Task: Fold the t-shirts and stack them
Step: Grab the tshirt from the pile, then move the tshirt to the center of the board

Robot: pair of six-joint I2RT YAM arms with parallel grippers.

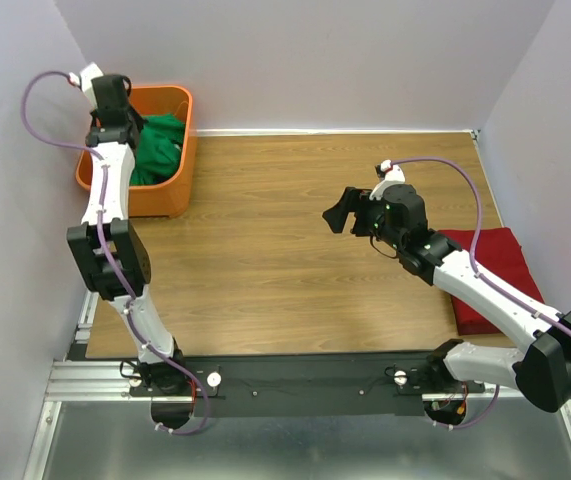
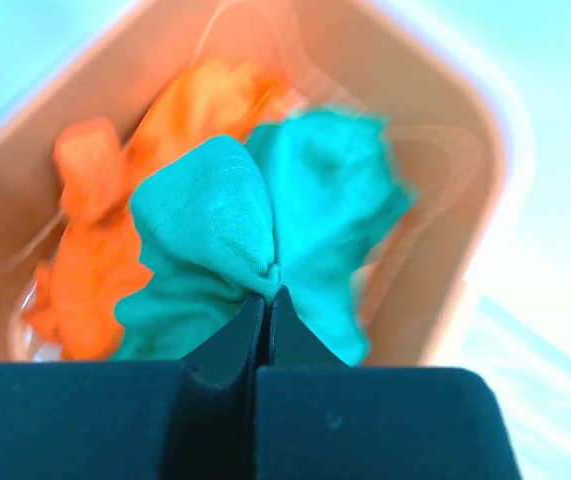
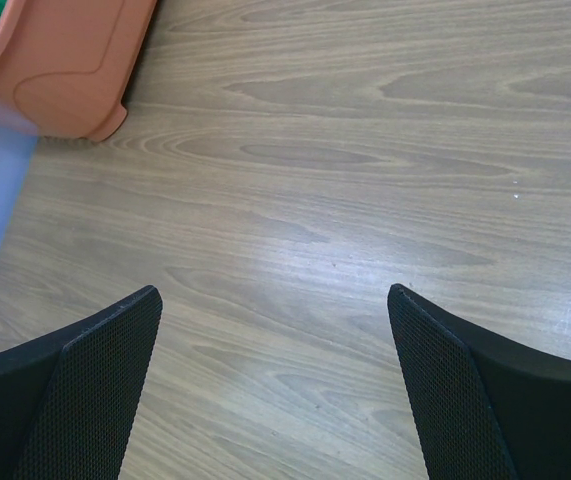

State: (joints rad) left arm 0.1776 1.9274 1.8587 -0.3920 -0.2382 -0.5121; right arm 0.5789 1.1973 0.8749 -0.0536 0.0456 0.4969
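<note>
Left gripper (image 2: 268, 295) is down inside the orange basket (image 1: 155, 200), jaws pinched tight on a bunched fold of the bright green t-shirt (image 2: 215, 225). That shirt lies crumpled in the basket, touching the orange t-shirt (image 2: 95, 270), which is heaped against one basket wall. Right gripper (image 3: 273, 300) hovers over the bare wooden table (image 1: 265, 230) well to the right of the basket, jaws spread wide with nothing between them; the dark red t-shirt (image 1: 495, 265) lies flat on the table at the side farthest from the basket, the right arm crossing over it in the top view.
</note>
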